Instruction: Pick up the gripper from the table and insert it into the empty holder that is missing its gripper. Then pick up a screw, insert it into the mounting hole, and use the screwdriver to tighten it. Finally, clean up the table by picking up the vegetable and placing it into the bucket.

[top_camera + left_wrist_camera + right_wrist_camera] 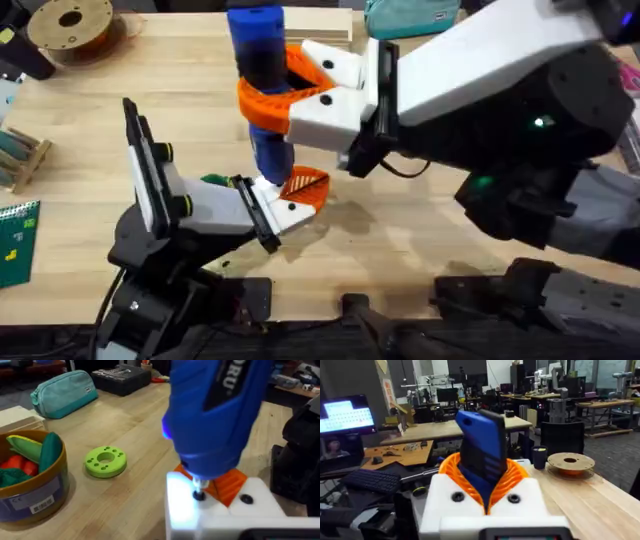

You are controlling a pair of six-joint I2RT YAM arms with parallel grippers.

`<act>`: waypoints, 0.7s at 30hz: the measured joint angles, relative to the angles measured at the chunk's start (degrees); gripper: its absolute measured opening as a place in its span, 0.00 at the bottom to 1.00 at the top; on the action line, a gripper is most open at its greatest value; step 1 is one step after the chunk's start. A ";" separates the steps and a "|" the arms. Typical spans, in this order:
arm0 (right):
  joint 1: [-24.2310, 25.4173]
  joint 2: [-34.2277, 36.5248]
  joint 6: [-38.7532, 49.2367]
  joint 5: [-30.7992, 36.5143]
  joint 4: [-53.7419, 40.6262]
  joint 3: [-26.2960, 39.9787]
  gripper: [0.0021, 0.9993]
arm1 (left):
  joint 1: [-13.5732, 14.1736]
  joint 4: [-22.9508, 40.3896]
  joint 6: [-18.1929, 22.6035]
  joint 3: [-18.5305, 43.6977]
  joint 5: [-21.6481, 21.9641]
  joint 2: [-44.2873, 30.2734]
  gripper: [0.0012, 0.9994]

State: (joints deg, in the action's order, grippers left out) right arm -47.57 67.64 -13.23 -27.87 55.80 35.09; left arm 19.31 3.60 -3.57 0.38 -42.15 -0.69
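Observation:
My right gripper [285,95] [485,477] is shut on the blue screwdriver [258,60] [482,445], holding it upright between its orange pads. The screwdriver [215,415] presses its metal bit onto a screw hole [198,495] in a white finger block of my left gripper [305,190] [227,482]. The block is lit by the tool's light. An orange wedge tip [231,481] sits in that white block, and the left fingers look shut. The bucket [47,491], with a yellow rim, holds toy vegetables. A small green piece [213,181] peeks out beside the left wrist; I cannot tell whether it is the vegetable.
A bright green ring disc [105,461] lies on the table [130,425] between the bucket and my left gripper. A teal pouch [65,392] and a black box [120,379] sit farther back. A filament spool [70,25] stands at the back left corner.

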 joint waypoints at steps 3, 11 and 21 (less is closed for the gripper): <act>-0.02 0.00 0.00 -0.02 -0.01 0.00 0.03 | 0.00 0.01 -0.09 0.00 0.00 0.00 0.01; 0.16 1.18 0.11 0.93 16.15 -0.13 0.03 | 0.00 -0.02 0.08 0.00 0.00 0.02 0.01; 2.01 0.26 2.33 1.28 2.49 4.42 0.03 | 0.00 -0.02 0.08 0.00 0.00 0.02 0.01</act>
State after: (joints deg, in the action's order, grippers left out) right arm -45.56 67.90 -10.90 -26.59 58.29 39.51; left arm 19.31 3.57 -3.49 0.38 -42.15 -0.67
